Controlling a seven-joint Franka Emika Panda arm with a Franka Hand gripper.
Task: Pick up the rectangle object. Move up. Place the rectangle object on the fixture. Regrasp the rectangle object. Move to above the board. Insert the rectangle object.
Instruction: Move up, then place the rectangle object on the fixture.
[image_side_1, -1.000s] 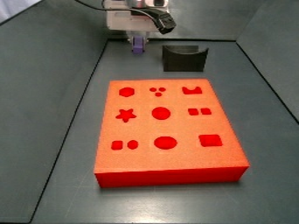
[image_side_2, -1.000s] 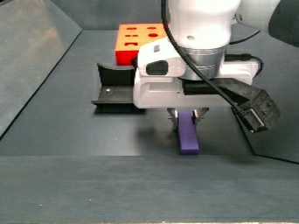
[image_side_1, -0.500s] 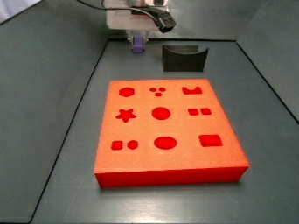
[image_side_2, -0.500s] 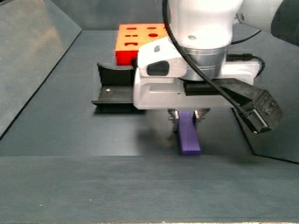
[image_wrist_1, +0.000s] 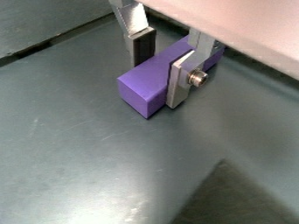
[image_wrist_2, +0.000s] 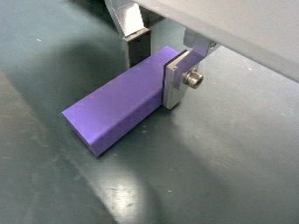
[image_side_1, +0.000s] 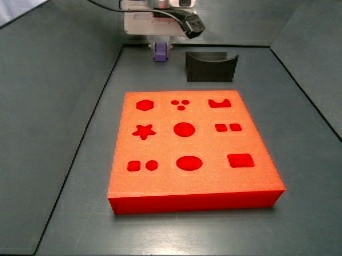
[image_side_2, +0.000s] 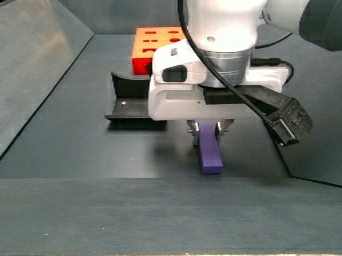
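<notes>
Rectangle object (image_wrist_2: 114, 111): lavender-purple block lying flat on the grey tabletop (image_wrist_2: 233, 157), one end lodged between the plates of the claw (image_wrist_2: 158, 63), the rest projecting outward past them. Seen end-on in a wrist view (image_wrist_1: 149, 86), with a silver finger (image_wrist_1: 181, 77) flat against one long face and the dark pad of the opposite finger (image_wrist_1: 142, 45) against the other. Claw pinching the block at tabletop level (image_side_2: 209, 128); block (image_side_2: 210, 155) directly beneath the white wrist housing. Fixture (image_side_2: 130, 102): dark bracket on the tabletop just beside the claw, apart from the block. Board (image_side_2: 159, 42): orange-red slab beyond the fixture, well apart from the claw. Same layout in a side view: claw (image_side_1: 160, 45) over the block (image_side_1: 160, 52), fixture (image_side_1: 210, 66) beside it, board (image_side_1: 190, 145) well apart.
</notes>
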